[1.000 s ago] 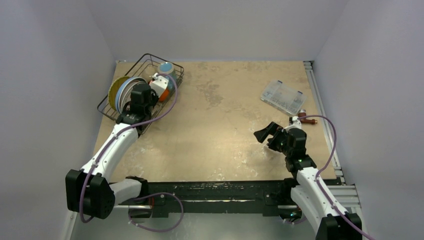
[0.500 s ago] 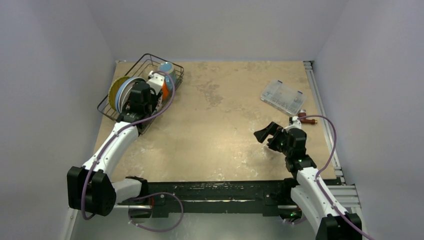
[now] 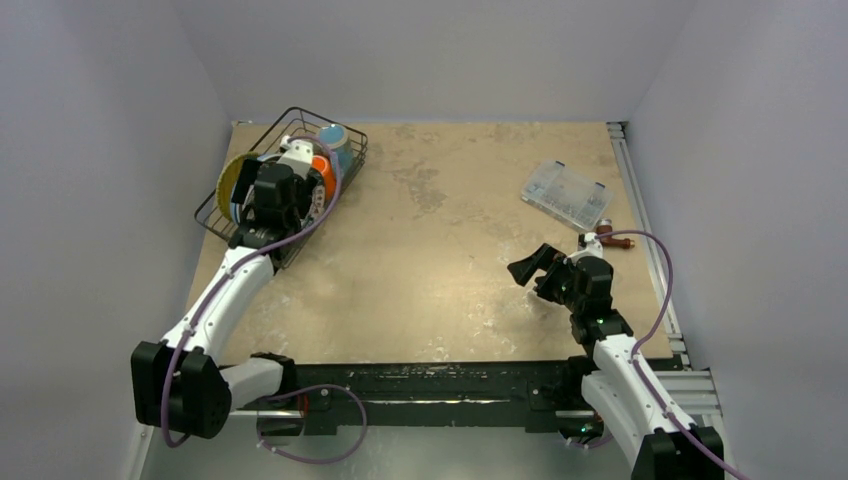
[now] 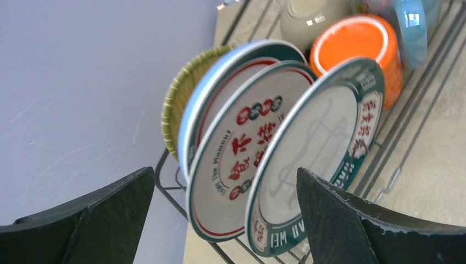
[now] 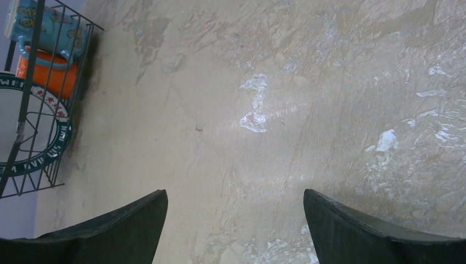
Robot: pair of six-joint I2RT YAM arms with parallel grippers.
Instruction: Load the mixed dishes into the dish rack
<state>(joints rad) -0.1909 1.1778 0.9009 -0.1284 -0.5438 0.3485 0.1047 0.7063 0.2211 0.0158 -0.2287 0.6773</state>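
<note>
Standing plates in rack; both end effectors wide

Left end effector (image 4: 225,169): fingers spread wide, nothing gripped. It sits at the dish rack (image 3: 352,150), which occupies the far left corner of the table (image 3: 450,250). Its wrist view looks straight at the plate row.

Plate row, all on edge and leaning the same way, from the wall side inward:
- yellow woven plate (image 4: 177,104)
- blue plate (image 4: 191,118)
- white plate with red dots and red characters (image 4: 242,159)
- white teal-rimmed plate (image 4: 319,148)

Neighbouring plates overlap closely; cannot tell whether each pair touches. The teal-rimmed plate is nearest the spread fingers. Its edge appears just beside one finger in the wrist view; contact not resolvable.

Cups, at the far end of the rack beyond the plates:
- orange cup (image 4: 351,47), standing upside down with one round end toward the camera
- cream cup (image 4: 305,19), behind the orange cup
- blue mug (image 4: 412,27), just beside the orange cup

Right end effector (image 5: 235,191): fingers wide, empty, hovering over bare table on the right side, well apart from the rack.

Other: clear compartment box (image 3: 566,195) on the table at far right. A small red object (image 3: 612,240) lies near it by the table edge.
</note>
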